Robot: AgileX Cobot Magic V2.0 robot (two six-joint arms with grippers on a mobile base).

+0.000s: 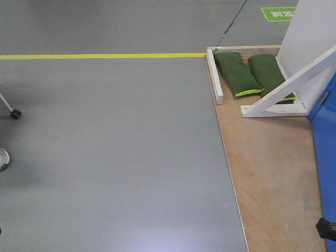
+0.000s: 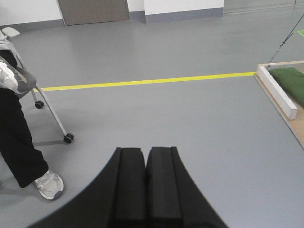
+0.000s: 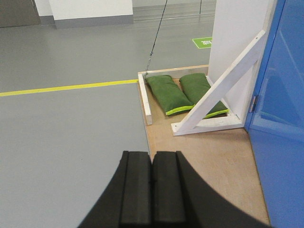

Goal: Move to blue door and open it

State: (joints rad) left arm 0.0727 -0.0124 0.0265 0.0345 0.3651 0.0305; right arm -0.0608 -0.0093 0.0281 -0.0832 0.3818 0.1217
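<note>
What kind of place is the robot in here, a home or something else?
Probably an indoor test hall or lab, not a home: a grey floor marked with a yellow tape line, and a blue door standing on a plywood base with a white diagonal brace and green sandbags.

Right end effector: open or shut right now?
Shut. In the right wrist view, the right end effector has its two black fingers pressed together along a thin seam, with nothing between them.

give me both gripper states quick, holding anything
Left gripper: closed, fingers together, holding nothing.
Right gripper: closed, fingers together, holding nothing.
</note>
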